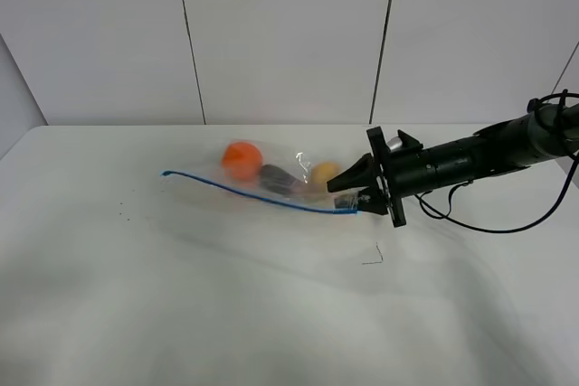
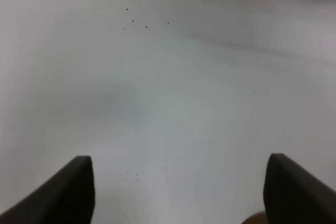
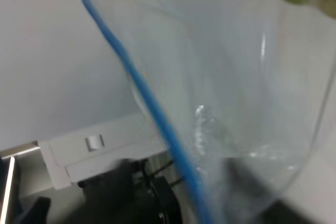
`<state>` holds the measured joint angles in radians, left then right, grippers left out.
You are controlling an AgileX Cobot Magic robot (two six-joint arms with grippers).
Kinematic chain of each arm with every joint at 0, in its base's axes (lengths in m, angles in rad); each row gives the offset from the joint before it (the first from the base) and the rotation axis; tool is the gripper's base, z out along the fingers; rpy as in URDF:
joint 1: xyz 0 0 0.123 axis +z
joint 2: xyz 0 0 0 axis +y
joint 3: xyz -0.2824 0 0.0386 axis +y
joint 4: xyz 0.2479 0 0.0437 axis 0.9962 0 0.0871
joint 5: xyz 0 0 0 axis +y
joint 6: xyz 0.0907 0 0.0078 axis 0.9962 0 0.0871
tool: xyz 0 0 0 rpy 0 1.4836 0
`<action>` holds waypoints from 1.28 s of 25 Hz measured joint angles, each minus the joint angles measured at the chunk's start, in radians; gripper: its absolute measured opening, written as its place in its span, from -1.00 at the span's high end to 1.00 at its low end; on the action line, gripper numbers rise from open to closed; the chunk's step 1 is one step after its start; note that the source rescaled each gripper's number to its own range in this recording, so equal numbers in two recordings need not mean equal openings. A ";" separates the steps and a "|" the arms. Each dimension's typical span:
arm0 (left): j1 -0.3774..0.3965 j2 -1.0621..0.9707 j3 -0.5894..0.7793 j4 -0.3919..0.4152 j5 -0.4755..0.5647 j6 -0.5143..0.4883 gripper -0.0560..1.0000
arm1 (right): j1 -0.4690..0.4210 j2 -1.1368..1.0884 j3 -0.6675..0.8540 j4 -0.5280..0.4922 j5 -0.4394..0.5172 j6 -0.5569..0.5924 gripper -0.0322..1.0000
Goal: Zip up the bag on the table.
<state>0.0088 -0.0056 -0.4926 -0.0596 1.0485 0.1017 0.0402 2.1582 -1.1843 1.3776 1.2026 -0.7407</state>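
The clear bag [image 1: 271, 178] lies on the white table [image 1: 181, 296] with its blue zip strip [image 1: 253, 194] along the near edge. Orange [image 1: 242, 159], purple [image 1: 280, 178] and yellow [image 1: 325, 171] produce show through it. My right gripper [image 1: 342, 194] is at the strip's right end with its fingers parted, and the strip's tip lies by the lower finger. In the right wrist view the bag [image 3: 220, 77] and the strip [image 3: 142, 93] cover the middle and right, and the fingers show blurred at the bottom. My left gripper [image 2: 178, 187] is open over bare table [image 2: 168, 103]. It is outside the exterior view.
A small bent dark wire piece [image 1: 374, 257] lies on the table in front of the right gripper. Tiny dark specks [image 1: 127, 214] dot the left side. The right arm's black cable [image 1: 488, 223] loops down to the tabletop. White wall panels stand behind the table.
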 joint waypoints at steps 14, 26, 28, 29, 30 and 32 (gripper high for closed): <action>0.000 0.000 0.000 0.000 0.000 -0.002 -0.92 | 0.000 -0.199 -0.311 -0.692 -0.055 0.376 -0.91; 0.000 0.000 0.000 0.000 0.000 -0.003 -0.92 | 0.000 -0.336 -0.417 -1.249 0.006 0.614 -0.91; 0.000 0.000 0.000 0.000 0.000 -0.003 -0.92 | 0.000 -0.363 -0.394 -1.253 0.006 0.619 -0.91; 0.000 0.000 0.000 0.000 0.000 -0.003 -0.92 | 0.000 -0.379 -0.377 -1.253 0.006 0.620 -0.91; 0.000 0.000 0.000 0.000 0.000 -0.003 -0.92 | 0.000 -0.396 -0.361 -1.253 0.006 0.620 -0.91; 0.000 0.000 0.000 0.000 0.000 -0.003 -0.92 | 0.000 -0.434 -0.314 -1.255 0.006 0.620 -0.91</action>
<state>0.0088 -0.0056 -0.4926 -0.0596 1.0485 0.0987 0.0402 1.7243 -1.4979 0.1227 1.2082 -0.1210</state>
